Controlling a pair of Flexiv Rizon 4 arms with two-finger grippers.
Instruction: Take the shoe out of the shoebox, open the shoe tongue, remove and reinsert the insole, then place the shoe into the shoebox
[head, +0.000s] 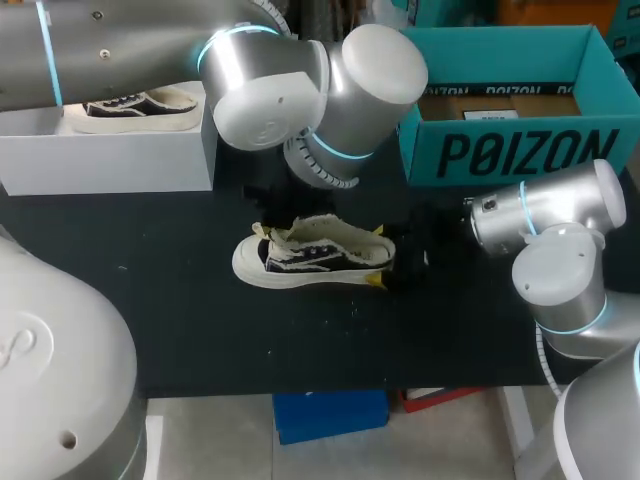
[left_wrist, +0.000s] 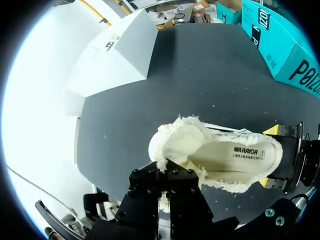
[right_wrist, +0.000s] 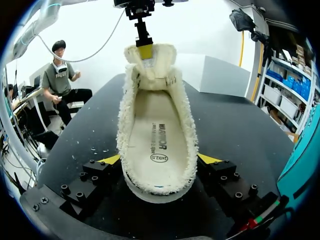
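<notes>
A cream fleece-lined shoe (head: 315, 255) with a dark side lies on the black table, toe to the left. Its white printed insole (right_wrist: 156, 145) sits inside. My left gripper (left_wrist: 164, 200) is shut on the fluffy tongue (right_wrist: 149, 62) at the front of the opening and holds it up. In the head view that gripper is mostly hidden under my left arm. My right gripper (right_wrist: 159, 160) grips the heel, with one yellow-tipped finger against each side of the shoe (right_wrist: 157, 110). The teal shoebox (head: 520, 150) stands open at the back right.
A white box (head: 110, 160) stands at the back left with a second, similar shoe (head: 135, 110) lying in it. The black table (head: 200, 330) stretches in front of the shoe to its near edge.
</notes>
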